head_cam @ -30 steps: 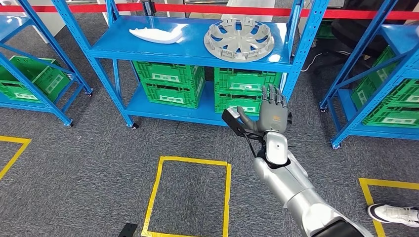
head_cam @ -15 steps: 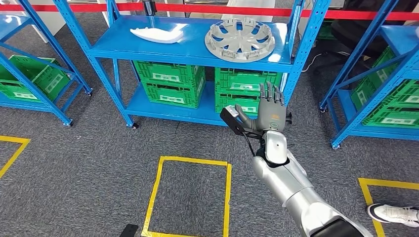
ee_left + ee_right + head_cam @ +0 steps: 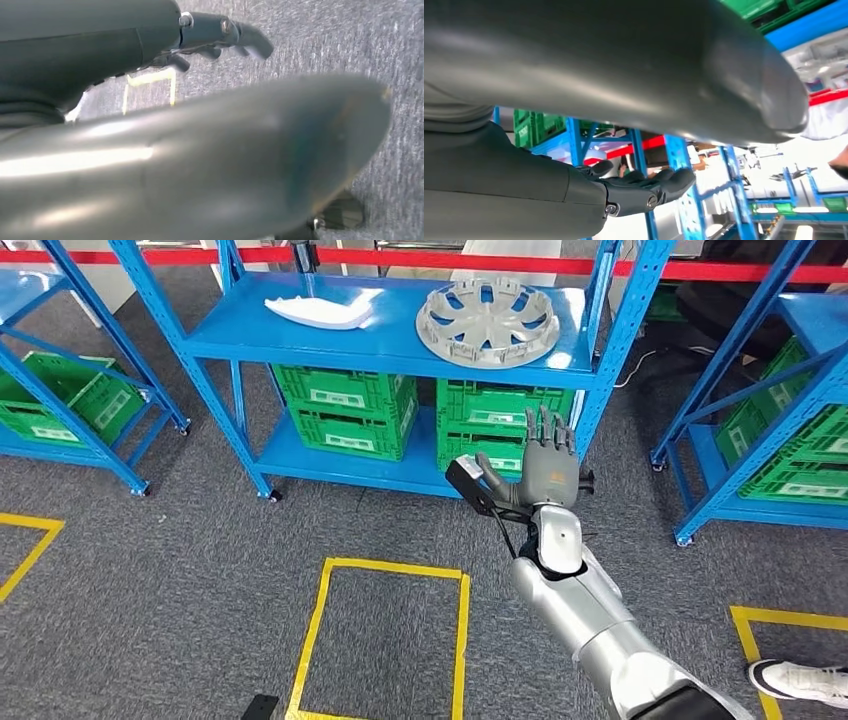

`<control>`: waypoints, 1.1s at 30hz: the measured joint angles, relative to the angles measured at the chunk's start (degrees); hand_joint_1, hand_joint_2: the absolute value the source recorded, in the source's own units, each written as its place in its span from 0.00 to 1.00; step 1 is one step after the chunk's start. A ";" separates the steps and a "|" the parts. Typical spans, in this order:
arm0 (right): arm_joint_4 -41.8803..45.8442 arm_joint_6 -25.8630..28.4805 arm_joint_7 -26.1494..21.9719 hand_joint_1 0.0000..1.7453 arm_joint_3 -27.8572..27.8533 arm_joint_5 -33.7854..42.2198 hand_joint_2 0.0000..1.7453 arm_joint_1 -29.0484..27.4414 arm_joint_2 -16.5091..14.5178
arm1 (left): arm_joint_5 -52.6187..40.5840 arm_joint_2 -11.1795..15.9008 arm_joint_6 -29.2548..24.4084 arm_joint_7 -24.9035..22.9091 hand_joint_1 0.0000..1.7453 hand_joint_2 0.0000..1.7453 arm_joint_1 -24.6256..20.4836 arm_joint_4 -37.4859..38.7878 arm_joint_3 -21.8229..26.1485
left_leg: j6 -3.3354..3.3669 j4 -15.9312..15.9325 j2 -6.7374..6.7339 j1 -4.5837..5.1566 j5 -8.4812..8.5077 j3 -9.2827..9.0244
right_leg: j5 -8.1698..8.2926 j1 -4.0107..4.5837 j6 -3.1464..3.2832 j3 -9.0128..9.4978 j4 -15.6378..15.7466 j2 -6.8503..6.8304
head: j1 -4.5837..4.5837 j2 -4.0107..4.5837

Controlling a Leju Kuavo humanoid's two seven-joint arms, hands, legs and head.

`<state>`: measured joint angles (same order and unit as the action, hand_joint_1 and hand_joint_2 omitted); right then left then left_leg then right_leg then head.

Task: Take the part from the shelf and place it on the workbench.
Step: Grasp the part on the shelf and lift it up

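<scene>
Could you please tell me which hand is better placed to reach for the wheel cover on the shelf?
Probably the right hand: it is raised, open, just below the wheel cover. The left hand hangs over the carpet.

A grey wheel cover lies flat on the top deck of the blue shelf, toward its right end, its spokes fanning out from a round hub. Well apart to its left on the same deck lies a white, elongated moulded part, possibly a trim piece, resting on its side.
</scene>
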<state>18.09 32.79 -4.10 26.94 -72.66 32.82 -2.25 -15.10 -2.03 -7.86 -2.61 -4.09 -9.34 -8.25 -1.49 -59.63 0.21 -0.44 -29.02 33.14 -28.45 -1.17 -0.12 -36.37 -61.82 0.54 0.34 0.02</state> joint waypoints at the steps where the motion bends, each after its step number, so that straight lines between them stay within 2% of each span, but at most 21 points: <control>1: -0.01 -0.01 -0.02 0.00 -0.01 0.01 0.00 -0.02 -0.01 | 0.00 0.00 -0.01 -0.02 0.00 0.00 0.04 0.01 0.03 | -0.19 0.11 0.01 -0.04 -0.05 -0.08 | -0.03 -0.05 0.49 -0.04 0.00 0.04 | 0.09 0.00; 3: -0.01 -0.01 -0.07 0.00 -0.02 0.00 0.00 0.03 0.01 | 0.00 -0.02 -0.02 -0.10 0.00 0.00 0.06 0.00 0.06 | -0.70 -0.64 -0.02 -0.14 -0.62 0.16 | -0.16 -0.24 1.23 0.26 0.12 0.05 | 0.26 0.00; 4: -0.01 -0.03 -0.12 0.00 -0.02 -0.02 0.00 0.09 -0.02 | 0.00 -0.04 -0.04 -0.14 0.00 0.00 0.02 -0.01 0.07 | -0.99 -2.50 -0.03 -0.18 -1.57 1.00 | -0.27 -0.38 1.55 0.52 0.20 0.03 | 0.42 0.00; 7: -0.01 -0.23 -0.19 0.00 -0.02 -0.11 0.00 0.08 -0.06 | -0.03 -0.09 -0.13 -0.19 0.00 0.00 0.03 0.01 0.08 | -1.60 -13.16 -0.09 -0.28 -5.54 6.79 | -0.82 -0.35 2.20 1.17 0.24 -0.04 | 0.75 0.00; 8: -0.01 -0.30 -0.19 0.00 -0.02 -0.12 0.00 0.04 -0.07 | -0.05 -0.09 -0.15 -0.21 0.00 0.00 0.10 0.02 0.08 | -1.58 -15.58 -0.08 -0.28 -5.73 8.49 | -1.04 -0.29 2.27 1.39 0.24 -0.01 | 0.76 0.00; 9: -0.01 -0.34 -0.19 0.00 -0.02 -0.12 0.00 0.01 -0.07 | -0.06 -0.08 -0.16 -0.22 0.00 0.00 0.17 0.03 0.09 | -1.44 -15.95 -0.08 -0.26 -4.79 9.25 | -1.28 -0.23 2.27 1.69 0.24 0.06 | 0.77 0.00; 10: -0.01 -0.36 -0.19 0.00 -0.02 -0.12 0.00 0.02 -0.10 | -0.07 -0.08 -0.16 -0.23 0.00 0.00 0.21 0.03 0.09 | -1.16 -13.96 -0.07 -0.20 -2.69 8.83 | -1.57 -0.17 2.22 2.12 0.25 0.13 | 0.76 0.00; 12: -0.02 -0.36 -0.20 0.00 -0.02 -0.15 0.00 0.07 -0.25 | -0.08 -0.03 -0.16 -0.20 0.00 0.00 0.23 0.05 0.09 | -0.23 -6.38 -0.02 0.14 2.10 5.91 | -2.18 -0.11 2.00 3.08 0.40 0.23 | 0.73 -0.01; 13: -0.02 -0.37 -0.21 0.00 -0.02 -0.17 0.00 0.10 -0.36 | -0.08 -0.01 -0.16 -0.17 0.00 0.00 0.22 0.07 0.09 | 0.27 -3.26 0.02 0.41 3.51 4.53 | -2.36 -0.13 1.78 3.38 0.57 0.30 | 0.72 -0.01; 14: -0.03 -0.38 -0.22 0.00 -0.02 -0.19 0.00 0.09 -0.44 | -0.09 0.01 -0.16 -0.15 0.00 0.00 0.21 0.09 0.09 | 0.72 -1.35 0.05 0.67 3.93 3.66 | -2.42 -0.17 1.52 3.50 0.78 0.33 | 0.74 -0.02; 16: -0.03 -0.41 -0.22 0.00 -0.02 -0.21 0.00 0.06 -0.52 | -0.09 0.03 -0.17 -0.15 0.00 0.00 0.16 0.12 0.10 | 1.35 -0.01 0.06 0.98 3.48 3.07 | -2.29 -0.22 0.84 3.52 1.40 0.36 | 0.81 -0.02; 19: -0.02 -0.36 -0.21 0.00 -0.02 -0.19 0.00 0.23 -0.51 | -0.11 -0.02 -0.19 -0.16 0.00 0.00 0.22 0.08 0.15 | 1.74 2.14 -0.08 0.45 3.52 1.70 | -3.31 0.01 0.11 3.05 0.13 0.01 | 0.68 0.00; 20: -0.02 -0.36 -0.24 0.00 -0.02 -0.19 0.00 0.27 -0.50 | -0.13 -0.03 -0.19 -0.15 0.00 0.00 0.21 0.06 0.16 | 1.88 2.61 -0.12 0.29 3.51 1.21 | -4.51 0.09 0.05 1.77 -2.45 -0.11 | 0.58 0.00; 22: -0.06 -0.40 -0.28 0.00 -0.02 -0.18 0.00 0.12 -0.50 | -0.15 -0.06 -0.19 -0.10 0.00 0.00 0.14 0.05 0.18 | 2.22 2.65 -0.11 0.36 3.15 0.76 | -7.11 0.19 -0.03 -2.47 -9.80 -0.16 | 0.44 -0.01; 23: -0.09 -0.42 -0.30 0.00 -0.02 -0.14 0.00 -0.05 -0.50 | -0.15 -0.08 -0.18 -0.08 0.00 0.00 0.17 0.05 0.18 | 2.30 2.47 -0.07 0.36 2.85 0.63 | -7.55 0.21 -0.10 -4.39 -12.59 -0.17 | 0.40 -0.01; 24: -0.12 -0.42 -0.30 0.00 -0.02 -0.08 0.00 -0.17 -0.50 | -0.15 -0.10 -0.18 -0.06 0.00 0.00 0.22 0.05 0.18 | 2.28 2.21 -0.02 0.35 2.50 0.47 | -6.89 0.19 -0.17 -5.48 -13.54 -0.18 | 0.36 -0.01; 25: -0.14 -0.40 -0.31 0.00 -0.02 -0.02 0.00 -0.21 -0.49 | -0.16 -0.12 -0.18 -0.05 0.00 0.00 0.26 0.05 0.18 | 2.16 1.87 0.04 0.30 2.07 0.28 | -5.13 0.17 -0.23 -5.49 -12.29 -0.21 | 0.31 -0.01; 27: -0.15 -0.36 -0.39 0.00 -0.02 0.07 0.00 -0.10 -0.48 | -0.17 -0.10 -0.18 -0.04 0.00 0.00 0.29 0.06 0.19 | 1.64 0.97 0.14 0.18 1.00 -0.10 | -0.70 0.15 -0.21 -3.09 -5.61 -0.35 | 0.22 -0.01; 28: -0.16 -0.34 -0.45 0.00 -0.02 0.07 0.00 -0.02 -0.50 | -0.17 -0.08 -0.18 -0.02 0.00 0.00 0.24 0.07 0.19 | 1.28 0.35 0.16 0.25 0.43 -0.10 | 0.59 0.19 -0.06 -1.90 -2.59 -0.37 | 0.18 -0.01; 29: -0.18 -0.34 -0.50 0.00 -0.01 0.07 0.00 -0.03 -0.56 | -0.18 -0.06 -0.18 -0.01 0.00 0.00 0.19 0.07 0.20 | 0.95 -0.05 0.17 0.33 0.02 -0.04 | 1.04 0.28 0.18 -1.17 -0.80 -0.36 | 0.18 -0.01; 33: -0.24 -0.12 -0.42 0.00 -0.02 0.13 0.00 -0.12 -0.68 | -0.26 0.00 -0.18 0.10 0.00 0.00 0.32 0.05 0.21 | -0.14 -0.26 0.12 0.43 -0.72 -0.15 | 0.46 0.27 1.51 -0.56 0.00 -0.13 | 0.28 0.00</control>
<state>17.85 32.67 -4.51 26.93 -72.53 32.70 -2.93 -15.36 -2.03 -8.04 -2.50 -3.77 -9.29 -8.03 -1.63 -59.89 0.33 -0.01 -29.74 32.98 -27.99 -0.90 1.39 -36.94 -61.83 0.40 0.62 0.02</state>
